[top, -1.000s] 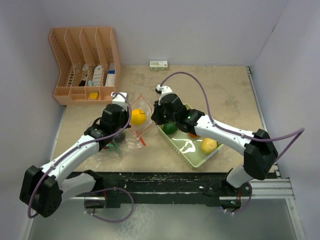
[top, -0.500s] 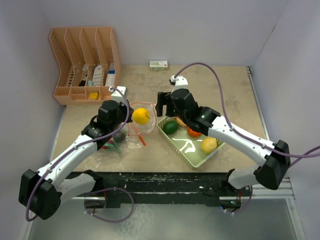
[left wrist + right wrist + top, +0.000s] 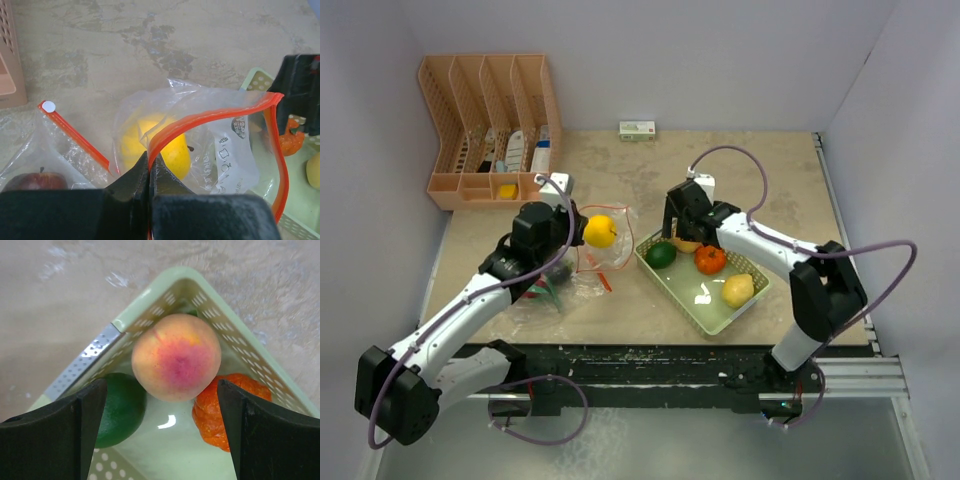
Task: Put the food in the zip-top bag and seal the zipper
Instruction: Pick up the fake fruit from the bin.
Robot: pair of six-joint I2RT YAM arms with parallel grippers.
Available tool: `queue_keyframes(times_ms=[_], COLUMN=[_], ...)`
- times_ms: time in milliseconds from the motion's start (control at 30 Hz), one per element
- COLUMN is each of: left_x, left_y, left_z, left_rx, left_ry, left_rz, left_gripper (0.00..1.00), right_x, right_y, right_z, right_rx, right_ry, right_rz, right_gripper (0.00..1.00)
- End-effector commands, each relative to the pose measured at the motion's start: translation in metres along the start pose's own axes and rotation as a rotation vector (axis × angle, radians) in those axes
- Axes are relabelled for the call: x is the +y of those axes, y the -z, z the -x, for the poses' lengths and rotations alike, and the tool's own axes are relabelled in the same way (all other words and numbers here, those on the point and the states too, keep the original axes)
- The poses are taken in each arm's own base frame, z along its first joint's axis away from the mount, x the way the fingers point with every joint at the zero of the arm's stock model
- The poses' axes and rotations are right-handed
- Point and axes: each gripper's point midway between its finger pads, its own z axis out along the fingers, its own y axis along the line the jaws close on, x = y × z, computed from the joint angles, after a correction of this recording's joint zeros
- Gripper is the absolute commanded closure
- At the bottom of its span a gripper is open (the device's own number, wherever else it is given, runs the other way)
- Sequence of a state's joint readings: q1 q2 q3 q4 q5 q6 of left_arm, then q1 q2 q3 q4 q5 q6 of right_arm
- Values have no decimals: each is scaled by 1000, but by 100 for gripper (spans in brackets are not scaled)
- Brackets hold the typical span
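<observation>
While the left claw point(image 3: 149, 172) pinches the zipper point(image 3: 200, 117) of the zip-top bag point(image 3: 232, 150) with its fingers pressed tight together, that orange-red strip arches up and over to the right, so the bag's mouth gapes toward the green tray point(image 3: 720, 325). A yellow fruit point(image 3: 160, 145) sits inside the bag, seen through the clear plastic just behind the pinched strip; from above it lies between the two arms, left of the tray. The white slider tab point(image 3: 48, 106) sits at the far end of a second stretch of the strip, off to the left, and below it a dark red apple point(image 3: 35, 181) shows through crinkled plastic (whether it lies inside this same bag I cannot tell).

The right claw point(image 3: 161, 385) is spread wide and holds nothing. It hangs over the tray's back corner, its fingers on either side of a peach point(image 3: 176, 357) and apart from it. The peach rests against a green fruit point(image 3: 120, 407) on one side and a ribbed orange-red vegetable point(image 3: 225, 410) on the other. A yellow pear-shaped fruit point(image 3: 738, 290) lies nearer the tray's front end.

On the table point(image 3: 760, 180), an orange file rack point(image 3: 485, 130) stands at the back left, and a small box point(image 3: 638, 129) lies against the back wall
</observation>
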State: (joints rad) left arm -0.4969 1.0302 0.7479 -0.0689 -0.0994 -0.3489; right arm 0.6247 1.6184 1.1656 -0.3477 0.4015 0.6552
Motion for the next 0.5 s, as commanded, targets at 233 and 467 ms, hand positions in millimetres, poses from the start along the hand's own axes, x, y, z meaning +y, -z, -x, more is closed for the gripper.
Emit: queue_keyframes(times_ms=[233, 467], left_x=[-9, -9], left_y=[18, 20], left_z=[29, 28], left_rx=[-109, -104], left_ry=[22, 21], left_rz=[-50, -51], left_gripper=[100, 100], right_x=[-16, -21], right_y=[-43, -61], right_z=[-14, -32], right_rx=[19, 56], right_ry=[5, 19], right_rz=[-128, -155], right_gripper=[7, 16])
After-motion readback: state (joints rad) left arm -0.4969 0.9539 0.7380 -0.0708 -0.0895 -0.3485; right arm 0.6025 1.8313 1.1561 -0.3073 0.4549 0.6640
